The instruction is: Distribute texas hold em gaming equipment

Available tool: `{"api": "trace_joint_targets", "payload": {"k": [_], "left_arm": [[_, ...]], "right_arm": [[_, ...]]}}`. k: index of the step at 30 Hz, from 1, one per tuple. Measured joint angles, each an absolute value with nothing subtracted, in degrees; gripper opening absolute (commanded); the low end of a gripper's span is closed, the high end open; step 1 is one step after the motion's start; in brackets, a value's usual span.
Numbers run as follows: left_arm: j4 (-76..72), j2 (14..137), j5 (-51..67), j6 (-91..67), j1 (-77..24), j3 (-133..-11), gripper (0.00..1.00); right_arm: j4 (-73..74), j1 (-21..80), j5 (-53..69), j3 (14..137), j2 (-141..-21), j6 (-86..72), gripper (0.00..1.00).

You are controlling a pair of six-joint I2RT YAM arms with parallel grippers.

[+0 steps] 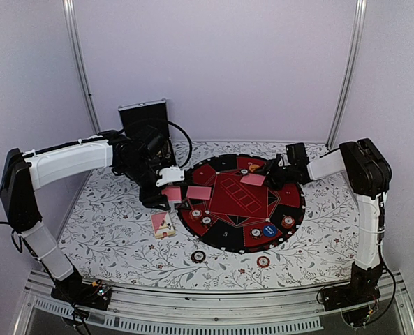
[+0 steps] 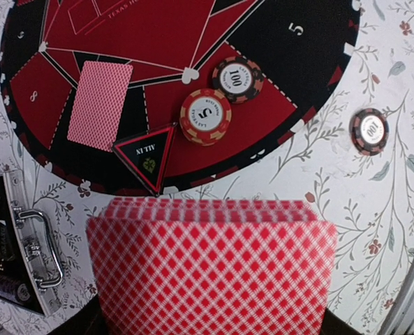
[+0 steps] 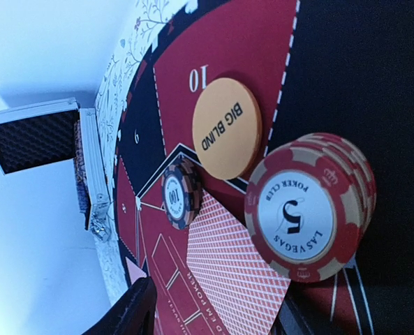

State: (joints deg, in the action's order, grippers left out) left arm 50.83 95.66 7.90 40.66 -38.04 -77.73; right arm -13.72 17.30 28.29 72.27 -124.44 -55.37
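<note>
A deck [image 2: 210,272] of pink-backed, lattice-patterned cards is pinched in the closed left gripper [image 1: 173,187] at the left edge of the round red-and-black mat [image 1: 294,213]. The right gripper [image 1: 268,172] is seen with jaws spread over 1 face-down card [image 3: 227,269] near the mat's far edge, beside a stack of red 5 chips [image 3: 301,213] and an orange Big Blind button [image 3: 226,129].

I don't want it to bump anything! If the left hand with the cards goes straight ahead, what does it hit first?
Probably nothing close by: it should pass over the black triangular ALL IN marker at the mat's edge, just ahead of the deck of cards the left hand holds. Depth is unclear, so it's a guess.
</note>
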Motion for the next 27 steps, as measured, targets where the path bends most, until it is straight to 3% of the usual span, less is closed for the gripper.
{"api": "trace_joint_targets", "payload": {"k": [17, 27], "left_arm": [[51.27, 95.66, 7.86, 40.66, -38.09, -77.73, 0.0], [51.2, 95.66, 7.33, 40.42, -38.09, -77.73, 0.0]], "right_arm": [[0.36, 17.5, 16.12, 64.29, -108.38, -48.42, 0.88], [-10.5, 29.89, 27.66, 61.1, -102.85, -52.16, 0.94]]}}
